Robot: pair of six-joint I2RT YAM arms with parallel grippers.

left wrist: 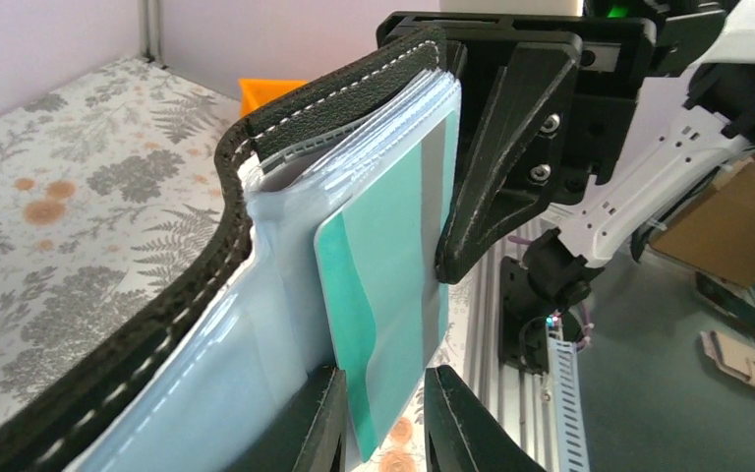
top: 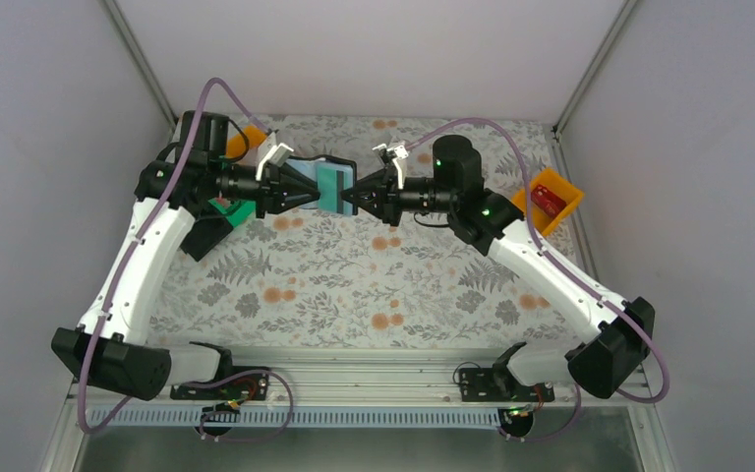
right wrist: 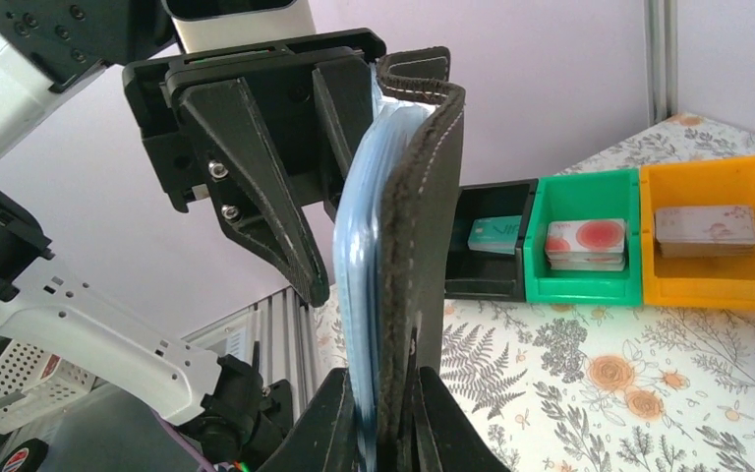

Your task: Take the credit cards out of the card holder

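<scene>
The black bifold wallet [left wrist: 344, 88] is covered in grained, matt leather-like material, stitched in pale thread. Its inner pockets [left wrist: 206, 393] are formed of clear, glossy film. The teal rectangular card [left wrist: 393, 295] is made of smooth, satin plastic.

The left tool [top: 317, 197] and right tool [top: 347, 201] meet nose to nose on the wallet [top: 329, 185], held up over the back of the bench [top: 354, 295], with no way through between them. The black bin [right wrist: 482, 287], green bin [right wrist: 580, 287] and orange bin [right wrist: 708, 290] crowd the back left corner beside the left arm [top: 147, 256]. A right-edge bin [top: 570, 208] narrows that side. The bench's middle and near strip lie open.
</scene>
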